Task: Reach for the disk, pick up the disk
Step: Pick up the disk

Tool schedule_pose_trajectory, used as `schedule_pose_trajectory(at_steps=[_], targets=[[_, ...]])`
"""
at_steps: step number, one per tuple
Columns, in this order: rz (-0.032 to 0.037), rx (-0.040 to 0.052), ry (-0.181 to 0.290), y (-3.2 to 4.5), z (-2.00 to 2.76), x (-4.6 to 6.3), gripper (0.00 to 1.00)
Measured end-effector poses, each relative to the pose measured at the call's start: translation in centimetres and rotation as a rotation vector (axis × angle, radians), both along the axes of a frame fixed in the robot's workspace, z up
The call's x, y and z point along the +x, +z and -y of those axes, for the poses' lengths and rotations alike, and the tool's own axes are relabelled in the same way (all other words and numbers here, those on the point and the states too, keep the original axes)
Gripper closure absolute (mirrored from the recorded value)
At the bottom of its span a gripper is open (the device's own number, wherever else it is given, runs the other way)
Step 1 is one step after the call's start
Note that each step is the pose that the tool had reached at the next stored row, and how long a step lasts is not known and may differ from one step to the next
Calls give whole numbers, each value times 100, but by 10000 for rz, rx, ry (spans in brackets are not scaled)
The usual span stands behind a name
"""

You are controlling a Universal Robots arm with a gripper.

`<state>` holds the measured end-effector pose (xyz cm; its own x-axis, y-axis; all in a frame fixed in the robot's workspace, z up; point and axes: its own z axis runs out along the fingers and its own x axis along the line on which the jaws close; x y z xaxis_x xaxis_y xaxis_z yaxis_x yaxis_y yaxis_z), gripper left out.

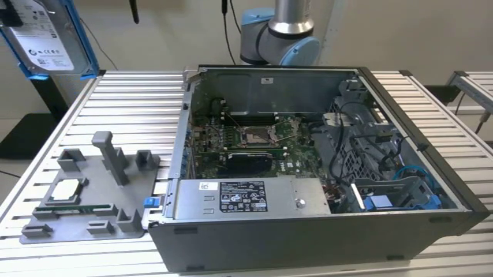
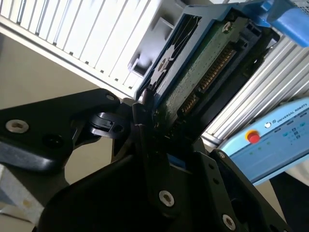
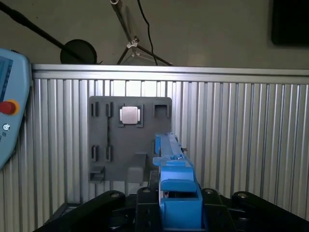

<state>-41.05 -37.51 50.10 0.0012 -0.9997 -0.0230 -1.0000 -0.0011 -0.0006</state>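
Note:
The disk [image 1: 48,40], silver with a white label and a bright blue bracket, hangs high above the table at the exterior view's far left. In the second wrist view its green circuit-board underside [image 2: 203,72] faces the camera, with the blue bracket [image 2: 282,14] at its far end. My gripper [image 2: 150,118] is shut on the disk's near edge, black fingers [image 2: 140,113] pressed against it. In the first wrist view the disk [image 3: 170,150] stands edge-on, rising out of the gripper [image 3: 175,195] above the grey fixture plate.
An open computer case [image 1: 431,167] takes up the middle of the slatted metal table [image 1: 131,98]. A grey fixture plate [image 1: 85,225] holding a small square silver chip [image 3: 130,115] lies beside it. A blue teach pendant [image 2: 270,140] lies over the table's edge.

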Motion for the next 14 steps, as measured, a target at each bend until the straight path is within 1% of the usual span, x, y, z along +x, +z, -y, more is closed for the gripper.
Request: schedule_pose_trajectory(at_steps=[14], targets=[[-18,0,0,1,-8,394,100]])
